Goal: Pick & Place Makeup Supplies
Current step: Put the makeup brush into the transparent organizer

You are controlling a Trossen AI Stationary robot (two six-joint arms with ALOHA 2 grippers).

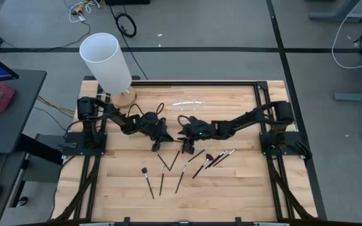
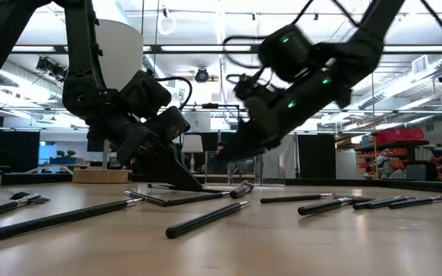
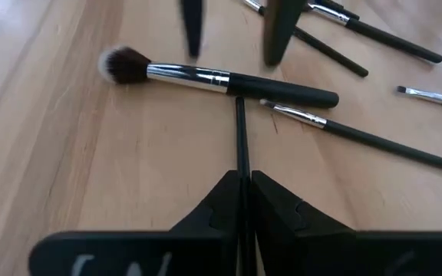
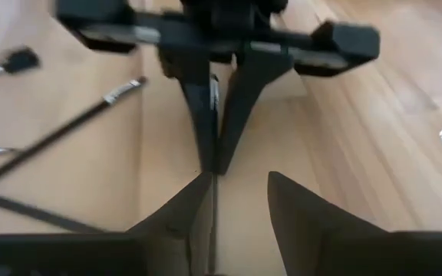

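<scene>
Several slim dark makeup brushes (image 1: 182, 177) lie flat on the wooden table (image 1: 118, 188), most of them toward the near side. A fluffy silver-ferruled brush (image 3: 206, 77) lies crosswise just beyond my left gripper (image 3: 242, 180), which is shut on a thin dark brush handle (image 3: 241, 138) at mid-table (image 1: 156, 147). My right gripper (image 4: 240, 192) faces it from the right (image 1: 186, 149), open and above the table. The thin handle (image 4: 212, 195) runs along the inner side of one right finger (image 4: 190, 211). My left gripper pinches the thin brush's handle (image 3: 242, 170) between its two fingertips. The fingers slant down toward the table's right side and lie along the handle. The handle sticks out ahead of them, and its free end (image 3: 239, 103) reaches the fluffy brush's handle. My right gripper stands beside the thin handle; whether it touches, I cannot tell.
A tall white cylinder (image 1: 105, 59) on a wooden base stands at the table's far left. A clear plastic piece (image 1: 190, 103) lies toward the far edge. Loose brushes (image 1: 215, 157) lie just right of my right gripper, and others (image 1: 148, 182) near the front.
</scene>
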